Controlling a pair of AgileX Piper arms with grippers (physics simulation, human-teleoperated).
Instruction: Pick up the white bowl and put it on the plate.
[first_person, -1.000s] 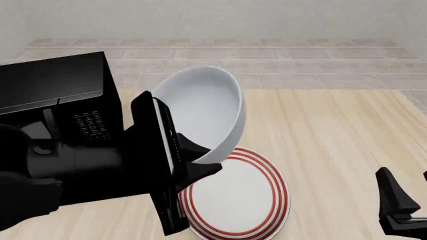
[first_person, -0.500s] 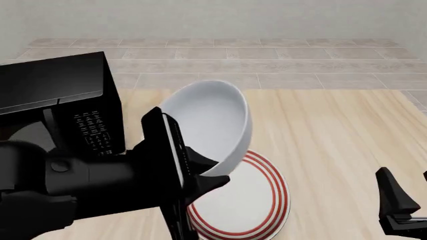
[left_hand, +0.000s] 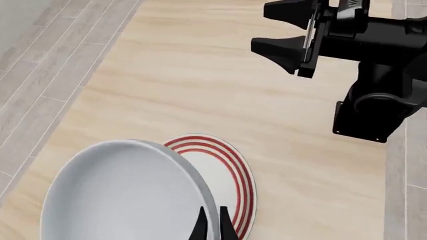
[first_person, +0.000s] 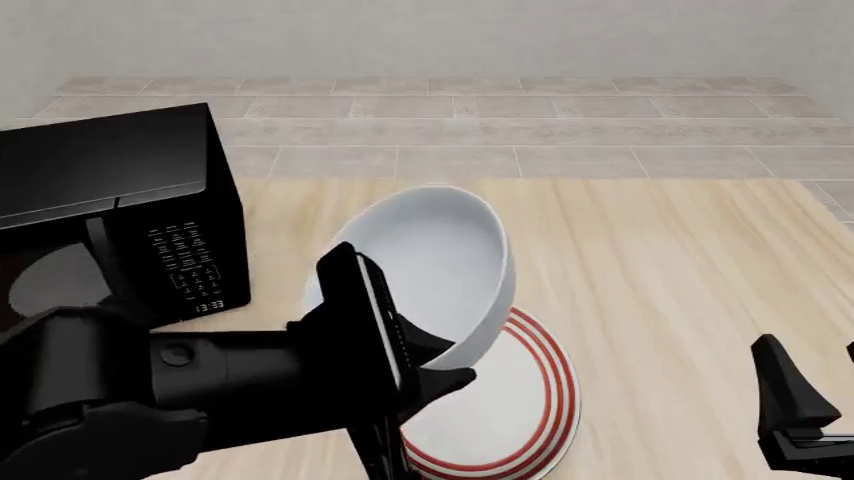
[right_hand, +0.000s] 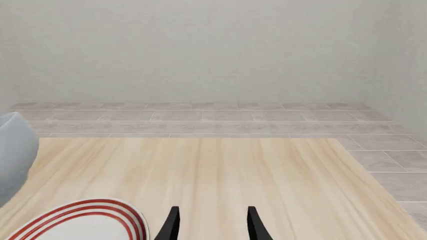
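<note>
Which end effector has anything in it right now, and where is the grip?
The left end effector pinches the white bowl by its rim. The right end effector is open and holds nothing.

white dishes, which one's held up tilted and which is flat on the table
The plain white bowl is tilted, held by the left gripper. The plate, the one with red rings, lies flat beneath it.

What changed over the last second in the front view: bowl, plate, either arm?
The left gripper, shut on the plain glossy white bowl's rim, carried it down and rightward, tilted, over the red-ringed flat plate. The plate, black microwave and right gripper stayed put.
</note>
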